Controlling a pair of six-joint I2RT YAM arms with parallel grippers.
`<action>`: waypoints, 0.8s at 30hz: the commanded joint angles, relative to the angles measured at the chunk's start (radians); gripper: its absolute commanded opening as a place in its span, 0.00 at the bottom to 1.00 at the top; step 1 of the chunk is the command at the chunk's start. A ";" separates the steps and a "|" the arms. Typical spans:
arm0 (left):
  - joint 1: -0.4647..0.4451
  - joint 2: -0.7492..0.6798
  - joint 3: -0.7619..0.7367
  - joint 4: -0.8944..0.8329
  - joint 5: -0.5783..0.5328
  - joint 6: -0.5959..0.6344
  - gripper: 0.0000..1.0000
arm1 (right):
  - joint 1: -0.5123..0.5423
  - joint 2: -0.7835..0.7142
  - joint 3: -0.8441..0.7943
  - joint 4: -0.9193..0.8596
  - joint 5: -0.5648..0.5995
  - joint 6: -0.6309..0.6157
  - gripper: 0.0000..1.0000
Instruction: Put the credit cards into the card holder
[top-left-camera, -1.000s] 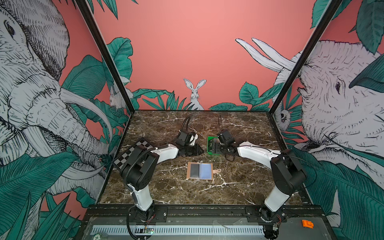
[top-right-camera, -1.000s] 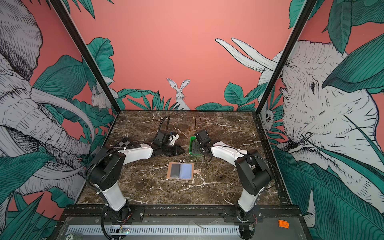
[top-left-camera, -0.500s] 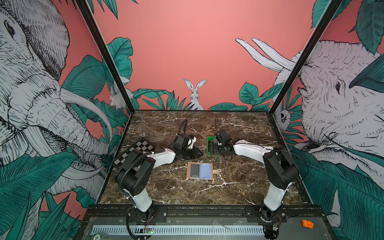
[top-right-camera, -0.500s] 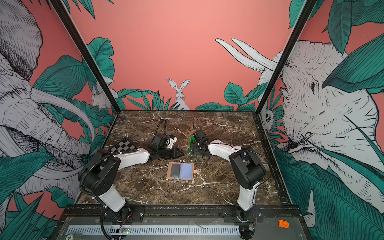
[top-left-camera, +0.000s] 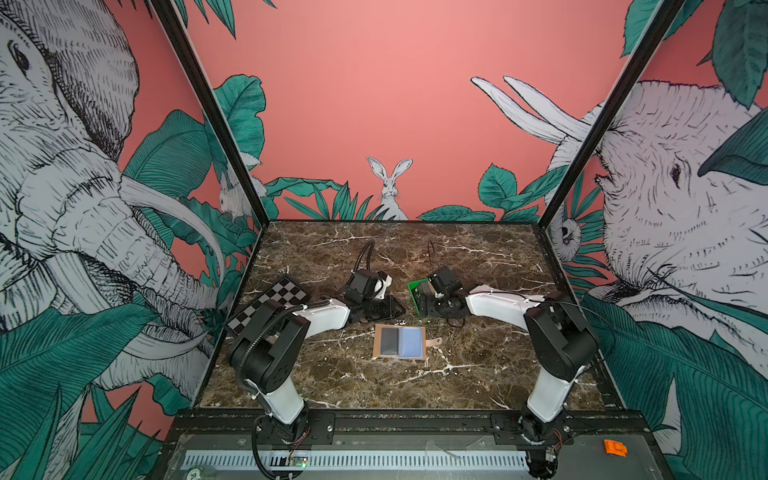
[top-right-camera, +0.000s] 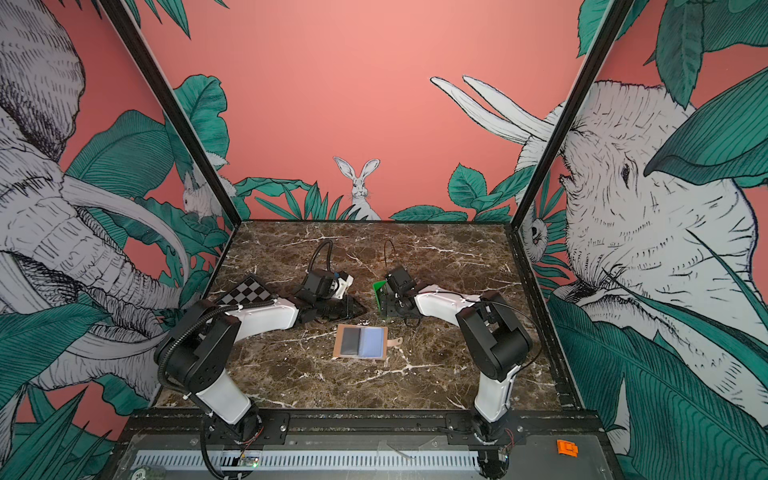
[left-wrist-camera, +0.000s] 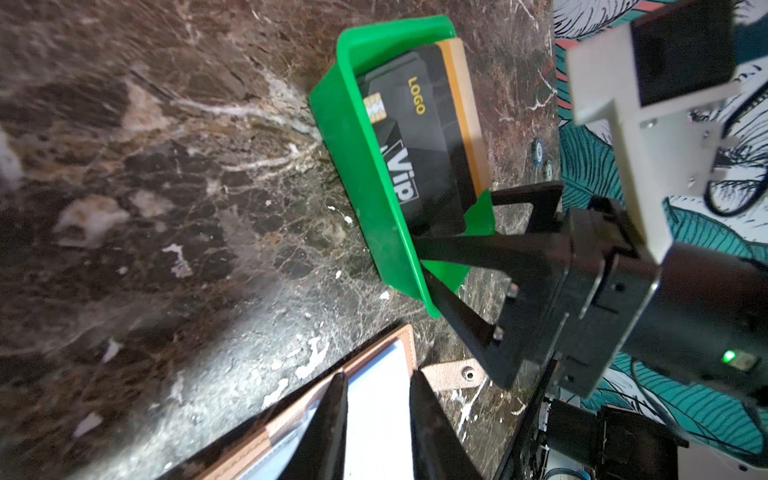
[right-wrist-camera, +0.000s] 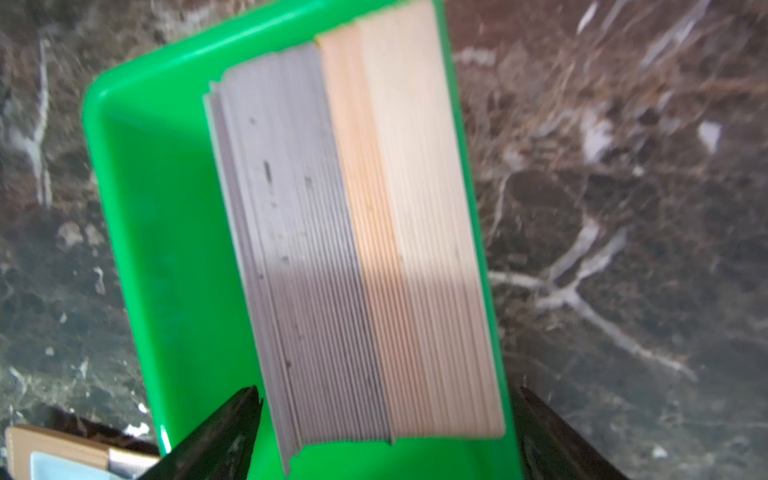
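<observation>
Straddling credit cards in green tray, right end effector spread; left end effector slightly parted near card holder.

Table: dk brown marble, white veins. Tray: bright green. VIP card: blk, white "VIP", yellow "LOGO", gold chip. Tan cards behind it: orange-tan. Card stack edge-on in right wrist view: fine stripes, grey one half, peach-tan the other. Wallet: tan-brown; in it a dk grey card & a lt blue card. Strap: tan, silver snap. Checkerboard: blk & white squares. Left arm & right arm: white w/ blk joints. Left hand & right hand: blk. Walls: coral pink, teal leaves, blk-on-white elephants & rabbit. Orange bit at front edge.
</observation>
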 joint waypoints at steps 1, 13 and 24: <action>0.001 -0.044 -0.015 0.013 0.009 -0.002 0.28 | 0.033 -0.041 -0.020 0.002 0.010 0.024 0.90; 0.001 -0.050 -0.040 0.028 0.006 -0.011 0.28 | 0.143 -0.066 -0.046 0.010 0.044 0.082 0.90; 0.001 -0.063 -0.075 -0.009 -0.032 0.010 0.28 | 0.182 -0.127 -0.086 0.046 0.065 0.213 0.81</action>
